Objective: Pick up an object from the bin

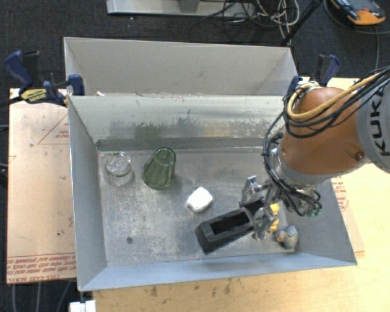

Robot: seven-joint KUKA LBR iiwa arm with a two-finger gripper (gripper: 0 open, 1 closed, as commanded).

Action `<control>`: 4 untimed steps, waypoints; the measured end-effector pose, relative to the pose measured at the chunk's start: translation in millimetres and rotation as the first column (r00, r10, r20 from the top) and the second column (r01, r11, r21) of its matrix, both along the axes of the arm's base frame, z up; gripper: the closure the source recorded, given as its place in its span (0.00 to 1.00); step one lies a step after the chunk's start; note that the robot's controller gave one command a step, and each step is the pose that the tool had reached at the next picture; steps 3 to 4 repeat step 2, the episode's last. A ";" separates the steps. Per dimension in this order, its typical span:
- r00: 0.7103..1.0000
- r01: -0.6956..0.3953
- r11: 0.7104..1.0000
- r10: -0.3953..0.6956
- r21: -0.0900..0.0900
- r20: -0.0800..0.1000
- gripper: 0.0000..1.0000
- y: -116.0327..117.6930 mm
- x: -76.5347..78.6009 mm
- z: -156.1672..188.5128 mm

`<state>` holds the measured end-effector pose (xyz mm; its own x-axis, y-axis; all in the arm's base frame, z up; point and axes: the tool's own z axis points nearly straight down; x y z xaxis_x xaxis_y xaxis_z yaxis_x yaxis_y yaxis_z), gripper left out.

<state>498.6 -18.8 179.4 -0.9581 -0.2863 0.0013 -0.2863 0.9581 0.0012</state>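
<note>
Where the floor of the bin [84,194] nears the front wall, right of centre, a black oblong box [222,231] is laid with its long axis rising slightly from left to right. Its right end is covered by the gripper [259,214], and whether that is clenched or released cannot be told.

Clear glass [117,168] lay far out at 9 o'clock; green tumbler [159,168] stood just beside it, 3 o'clock side. White block [199,199] sat apart, 4 o'clock from tumbler.
</note>
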 end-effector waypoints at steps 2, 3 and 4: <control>1.000 0.021 1.000 -0.021 0.000 0.000 1.00 12.5 -3.1 48.4; 1.000 0.021 1.000 -0.021 0.000 0.000 1.00 12.5 -3.1 48.4; 1.000 0.021 1.000 -0.021 0.000 0.000 1.00 12.5 -3.1 48.4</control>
